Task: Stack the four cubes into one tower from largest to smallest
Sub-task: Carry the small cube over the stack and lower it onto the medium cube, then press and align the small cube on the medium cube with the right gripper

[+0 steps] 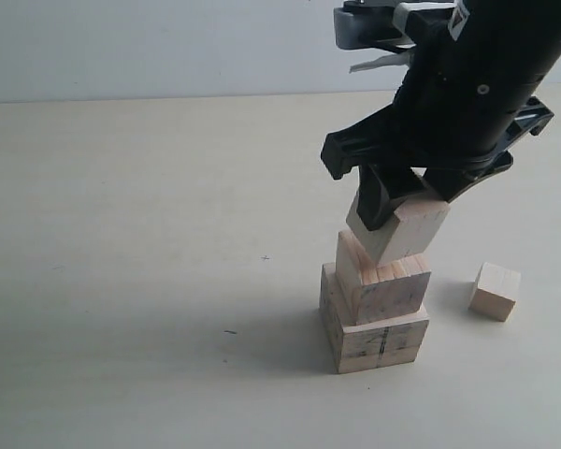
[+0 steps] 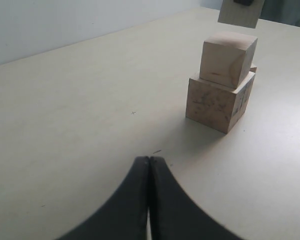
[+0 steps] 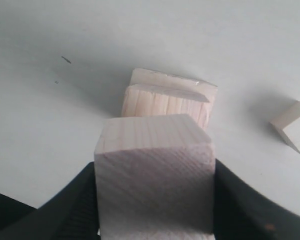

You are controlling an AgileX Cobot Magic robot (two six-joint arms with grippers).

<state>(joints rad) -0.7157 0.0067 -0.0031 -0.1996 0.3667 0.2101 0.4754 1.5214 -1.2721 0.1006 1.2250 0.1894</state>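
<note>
The largest cube (image 1: 379, 337), with a dark seam on its side, stands on the table with the second cube (image 1: 383, 281) on top of it. My right gripper (image 1: 397, 201) is shut on the third cube (image 1: 407, 229) (image 3: 155, 170), held tilted just above the second cube (image 3: 165, 102). The smallest cube (image 1: 496, 291) (image 3: 292, 127) lies alone on the table to the right of the stack. In the left wrist view the two stacked cubes (image 2: 225, 75) stand far ahead, and my left gripper (image 2: 149, 161) is shut on nothing, high over the table.
The pale table (image 1: 150, 234) stretches wide to the left of the stack. A small dark mark (image 1: 230, 331) lies on it near the front. The right arm's black body (image 1: 467, 84) hangs over the stack.
</note>
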